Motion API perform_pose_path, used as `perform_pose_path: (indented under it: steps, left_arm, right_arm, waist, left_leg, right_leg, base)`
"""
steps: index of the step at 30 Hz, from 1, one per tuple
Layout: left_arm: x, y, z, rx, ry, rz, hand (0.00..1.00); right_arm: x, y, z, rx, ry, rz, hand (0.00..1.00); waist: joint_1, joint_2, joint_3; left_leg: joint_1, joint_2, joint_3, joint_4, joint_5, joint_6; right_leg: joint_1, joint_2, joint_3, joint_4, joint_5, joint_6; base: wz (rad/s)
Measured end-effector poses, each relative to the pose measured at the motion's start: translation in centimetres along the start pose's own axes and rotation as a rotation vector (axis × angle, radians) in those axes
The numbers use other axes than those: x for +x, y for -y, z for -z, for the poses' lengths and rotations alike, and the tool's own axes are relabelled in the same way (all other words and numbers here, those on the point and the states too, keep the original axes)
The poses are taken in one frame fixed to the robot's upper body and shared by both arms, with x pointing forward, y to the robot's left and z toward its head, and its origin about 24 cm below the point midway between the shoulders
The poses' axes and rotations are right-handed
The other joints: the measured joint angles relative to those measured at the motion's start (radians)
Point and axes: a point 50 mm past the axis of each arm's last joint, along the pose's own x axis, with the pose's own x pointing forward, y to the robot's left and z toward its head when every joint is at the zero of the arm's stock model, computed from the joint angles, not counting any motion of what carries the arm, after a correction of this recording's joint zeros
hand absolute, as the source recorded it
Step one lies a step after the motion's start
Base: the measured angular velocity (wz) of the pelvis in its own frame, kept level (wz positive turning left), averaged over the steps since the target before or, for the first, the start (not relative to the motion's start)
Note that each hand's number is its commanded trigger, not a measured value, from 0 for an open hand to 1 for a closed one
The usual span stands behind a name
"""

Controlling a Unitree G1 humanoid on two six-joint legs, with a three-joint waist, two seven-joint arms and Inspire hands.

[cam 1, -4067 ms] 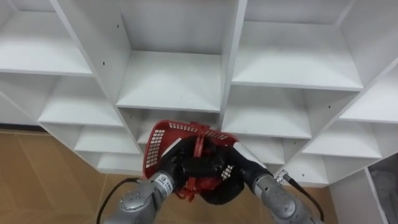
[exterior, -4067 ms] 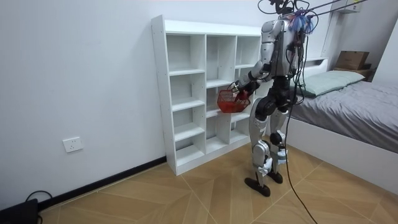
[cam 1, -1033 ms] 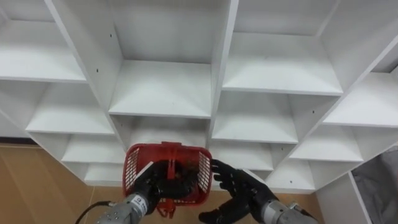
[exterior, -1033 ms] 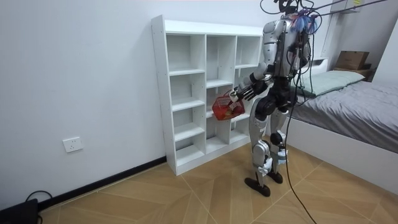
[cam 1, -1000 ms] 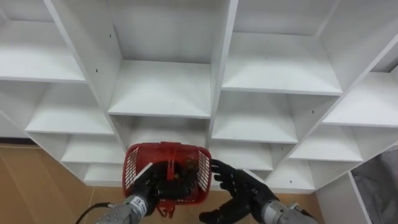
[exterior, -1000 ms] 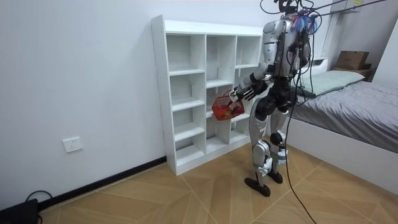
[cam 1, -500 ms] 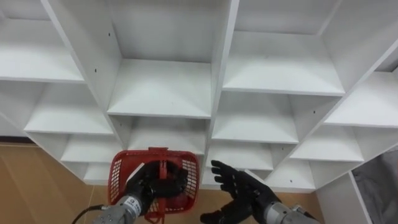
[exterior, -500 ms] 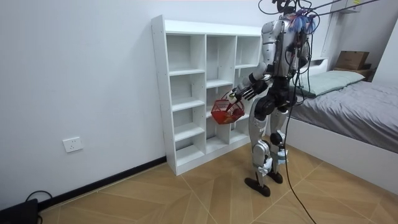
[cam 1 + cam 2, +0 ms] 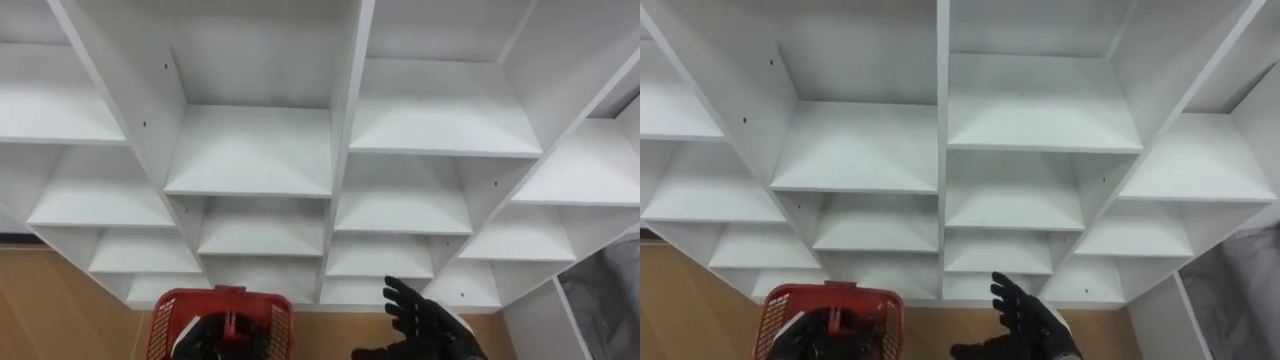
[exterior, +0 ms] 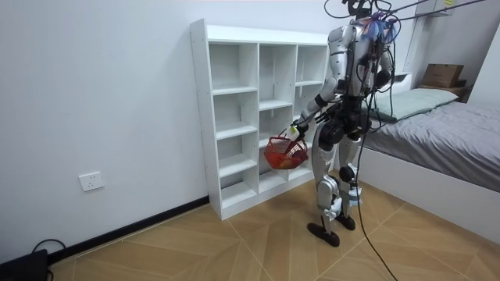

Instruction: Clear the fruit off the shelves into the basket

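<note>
My left hand grips the basket low; my right hand, spread and empty, hangs just right of it.

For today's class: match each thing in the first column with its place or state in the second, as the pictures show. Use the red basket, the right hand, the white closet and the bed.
Things
1. red basket
2. right hand
3. white closet
4. bed

Places and states
A. open, fingers spread
B. standing against the wall
C. hanging from the left hand
D. at the room view's right, with a grey cover

Pairs: 1-C, 2-A, 3-B, 4-D
</note>
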Motion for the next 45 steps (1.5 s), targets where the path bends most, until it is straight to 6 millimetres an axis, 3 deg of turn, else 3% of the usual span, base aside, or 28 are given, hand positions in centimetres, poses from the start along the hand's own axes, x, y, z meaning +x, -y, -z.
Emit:
perform_pose_path:
  steps: [11, 12, 20, 27, 31, 37, 45]
  left_arm:
    - [-1.3, -1.4, 3.2, -0.03, -0.095, -0.061, 1.0]
    - [-1.4, -1.4, 3.6, -0.032, -0.104, -0.063, 1.0]
    - [-1.9, -1.8, 5.6, -0.046, -0.153, -0.109, 1.0]
    - [-3.0, -3.2, 8.9, -0.111, -0.278, -0.203, 1.0]
    - [-3.8, -4.0, 10.4, -0.149, -0.343, -0.277, 1.0]
    - [-4.0, -3.5, 11.3, -0.158, -0.395, -0.292, 1.0]
    - [-3.7, -3.1, 11.1, -0.156, -0.4, -0.277, 1.0]
  right_arm:
    - [-1.7, 2.7, 3.6, 0.044, -0.116, 0.202, 0.0]
    - [-1.8, 2.9, 4.0, 0.037, -0.132, 0.213, 0.0]
    - [-2.4, 3.5, 6.1, 0.008, -0.204, 0.3, 0.0]
    - [-4.6, 5.1, 11.2, 0.098, -0.435, 0.439, 0.0]
    - [-6.1, 5.3, 13.1, 0.119, -0.541, 0.494, 0.0]
    - [-6.4, 5.0, 14.1, 0.147, -0.622, 0.495, 0.0]
    - [-6.1, 5.0, 13.9, 0.076, -0.648, 0.476, 0.0]
  waist:
    - [-0.023, 0.022, -0.005]
    - [-0.023, 0.022, -0.0084]
    - [-0.022, 0.015, -0.0078]
    - [-0.023, 0.013, -0.0073]
    - [-0.019, 0.024, -0.0058]
    - [-0.022, 0.04, 0.0001]
    - [-0.021, 0.047, -0.0024]
  left_leg:
    - [0.035, -0.001, -0.004, -0.005, -0.008, 0.0]
    - [0.037, 0.0, -0.004, -0.008, -0.008, 0.0]
    - [0.049, -0.003, -0.009, -0.013, -0.009, 0.0]
    - [0.05, -0.008, -0.017, -0.013, -0.017, 0.001]
    - [0.057, -0.011, -0.018, -0.014, -0.018, 0.001]
    - [0.076, -0.012, -0.018, -0.016, -0.024, 0.003]
    - [0.085, -0.013, -0.017, -0.015, -0.024, 0.003]
  right_leg:
    - [0.039, 0.001, 0.001, -0.016, -0.001, 0.002]
    - [0.04, 0.001, 0.001, -0.016, -0.002, 0.003]
    - [0.053, 0.001, 0.001, -0.02, -0.006, 0.006]
    - [0.071, 0.002, -0.003, -0.034, -0.007, 0.008]
    - [0.077, 0.008, -0.003, -0.034, -0.008, 0.009]
    - [0.088, 0.007, 0.0, -0.034, -0.014, 0.014]
    - [0.09, 0.007, 0.002, -0.032, -0.015, 0.014]
  base:
    - [0.0]
    - [0.0]
    - [0.01]
    - [0.02]
    - [0.0]
    - [0.0]
    - [0.0]
